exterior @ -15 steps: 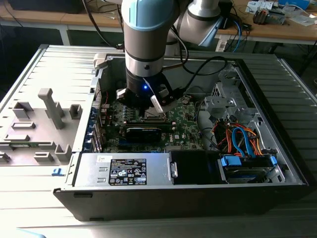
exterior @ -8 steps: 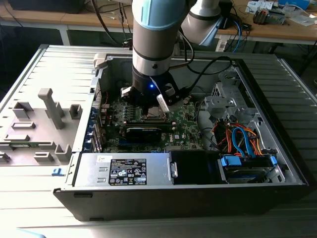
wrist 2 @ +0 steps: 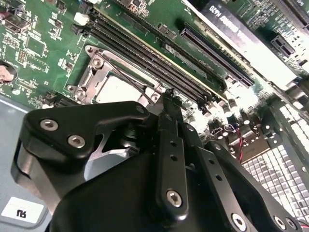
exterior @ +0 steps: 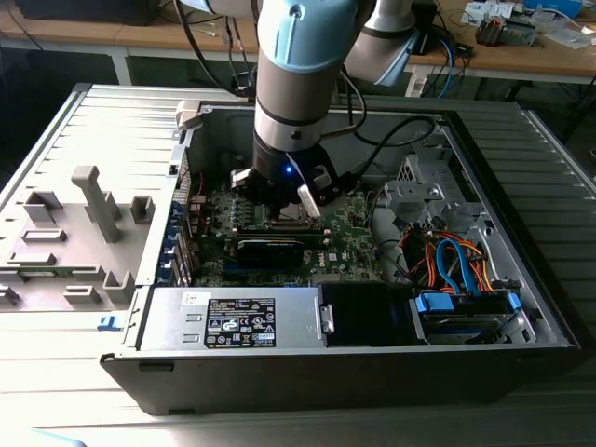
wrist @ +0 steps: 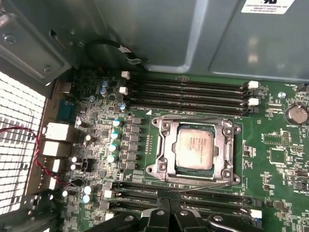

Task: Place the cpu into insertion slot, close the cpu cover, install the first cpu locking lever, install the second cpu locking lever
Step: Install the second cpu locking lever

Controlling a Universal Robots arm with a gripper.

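Exterior view, read from its left: a grey plastic fixture tray [exterior: 74, 237] lay beside an open computer case [exterior: 521, 279], whose walls closed round the green motherboard [exterior: 349, 228] on every side; the arm stood over the board's middle, with the gripper [exterior: 284, 207] low among the parts and little free room about it. First wrist view: the cpu [wrist: 194, 150] sat in the insertion slot [wrist: 227, 166], the cpu cover [wrist: 166, 147] lay flat around it, and a thin locking lever [wrist: 203, 184] ran along the socket's edge just beside the black fingertips [wrist: 164, 217], which met clenched there. Second wrist view: memory slots [wrist 2: 145, 58] ran just beside the socket, and a long black card [wrist 2: 251, 43] lay beyond them.
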